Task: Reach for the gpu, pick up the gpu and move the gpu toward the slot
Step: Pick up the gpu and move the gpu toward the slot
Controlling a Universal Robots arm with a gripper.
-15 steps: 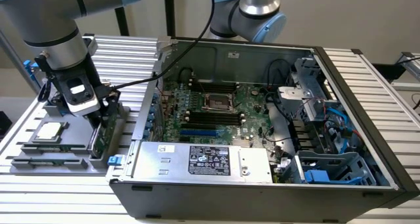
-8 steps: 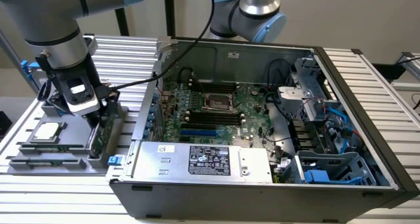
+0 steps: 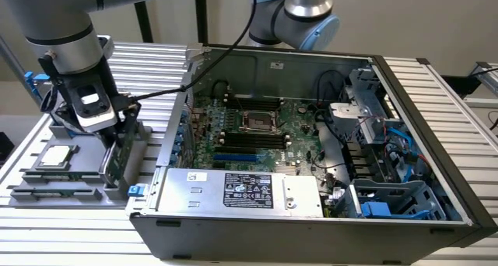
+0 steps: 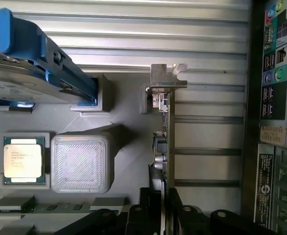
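The gpu [image 3: 115, 161] [image 4: 166, 137] was stood on edge in a grey holder [image 3: 78, 181] [image 4: 129, 112], just beside the open computer case [image 3: 311, 237]. The tool [image 3: 118, 139] [image 4: 164, 215] was seen at its upper edge; whether it was clenched could not be told. The holder was carried by a ribbed metal surface [image 3: 78, 237] [image 4: 207, 29] before a pale wall [image 3: 404, 15]. A processor chip [image 3: 58, 156] [image 4: 23, 156] and a blue-railed hard drive [image 4: 26, 73] were seated nearby.

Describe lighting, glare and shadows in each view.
Exterior view: soft, even light, pale sheen on the table ribs, computer case interior dimmer. Wrist view: bright streaks on the table ribs, gpu bracket gleams, grey holder throws soft shadows.
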